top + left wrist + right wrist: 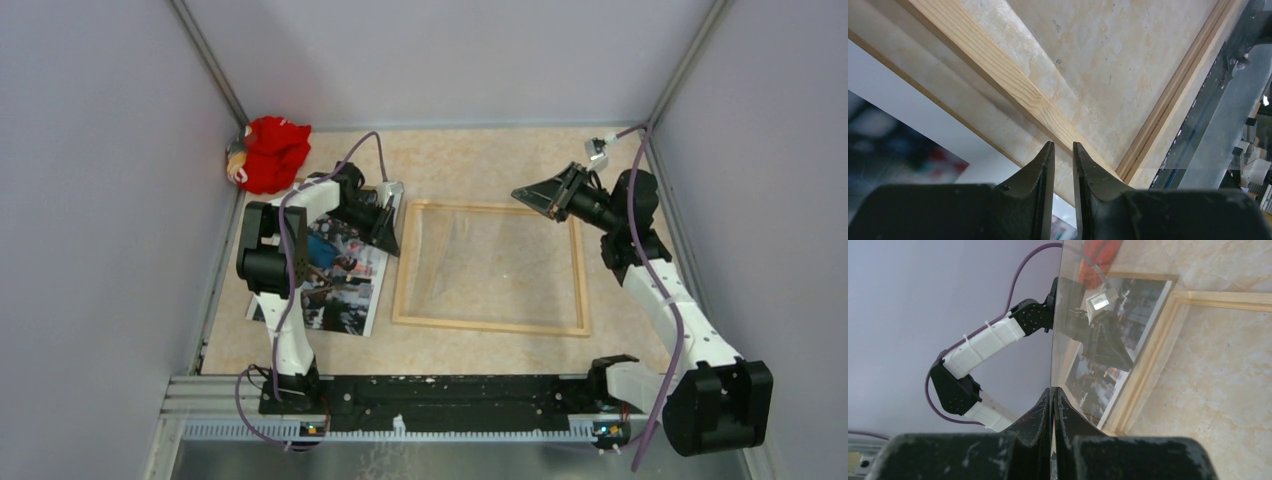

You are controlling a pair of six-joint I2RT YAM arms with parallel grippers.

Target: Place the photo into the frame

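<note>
The light-wood frame (490, 325) lies flat mid-table, and two rails show in the left wrist view. My right gripper (530, 197) is shut on an edge of the clear pane (480, 255) and holds it tilted up above the frame's far right corner. In the right wrist view the pane (1088, 340) runs edge-on between its jaws (1053, 390). The photo (340, 280) lies picture-up left of the frame and also shows in both wrist views (898, 145) (1098, 385). My left gripper (392, 240) hovers over the gap between photo and frame, jaws (1063, 145) slightly apart and empty.
A red cloth toy (270, 152) sits in the far left corner. Grey walls close in the left, right and back. A black rail (450, 390) with the arm bases runs along the near edge. A thin brown edge (938, 102) borders the photo's white margin.
</note>
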